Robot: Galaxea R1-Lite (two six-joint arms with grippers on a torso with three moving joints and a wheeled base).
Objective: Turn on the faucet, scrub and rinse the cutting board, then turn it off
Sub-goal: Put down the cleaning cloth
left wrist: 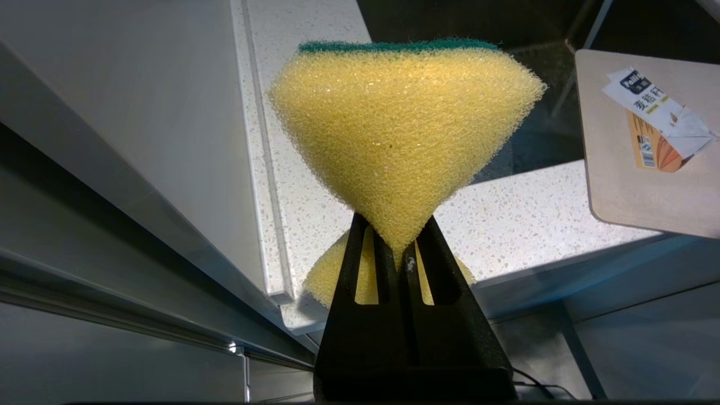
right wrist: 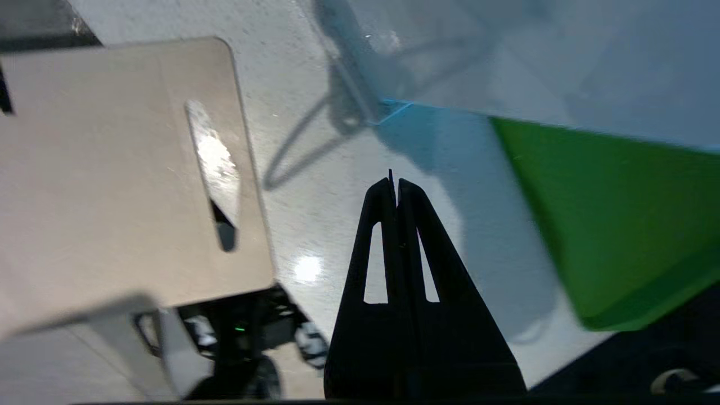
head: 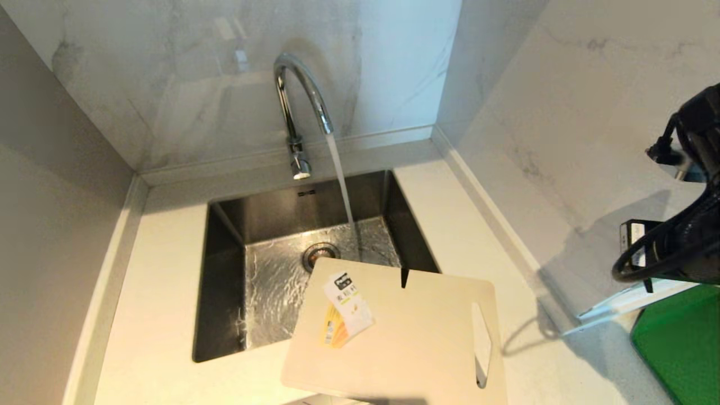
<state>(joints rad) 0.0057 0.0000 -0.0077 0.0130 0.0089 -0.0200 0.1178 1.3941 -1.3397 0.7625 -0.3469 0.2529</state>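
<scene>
Water streams from the chrome faucet [head: 298, 101] into the steel sink [head: 225, 270]. The beige cutting board [head: 405, 343] lies over the sink's front right corner and the counter, its paper label [head: 346, 316] facing up and its handle hole to the right; it also shows as the board [left wrist: 635, 185] and board [right wrist: 112, 169]. My left gripper [left wrist: 400, 243] is shut on a yellow sponge [left wrist: 402, 124] with a green scrub side, raised beside the counter's front edge. My right gripper [right wrist: 394, 188] is shut and empty above the counter between board and green mat; its arm [head: 686, 225] shows at the right.
A green mat [head: 680, 343] lies on the white counter [head: 540, 360] at the right, under the right arm. Marble walls close in the back and right. The sink drain [head: 319, 256] sits just beyond the board's far edge.
</scene>
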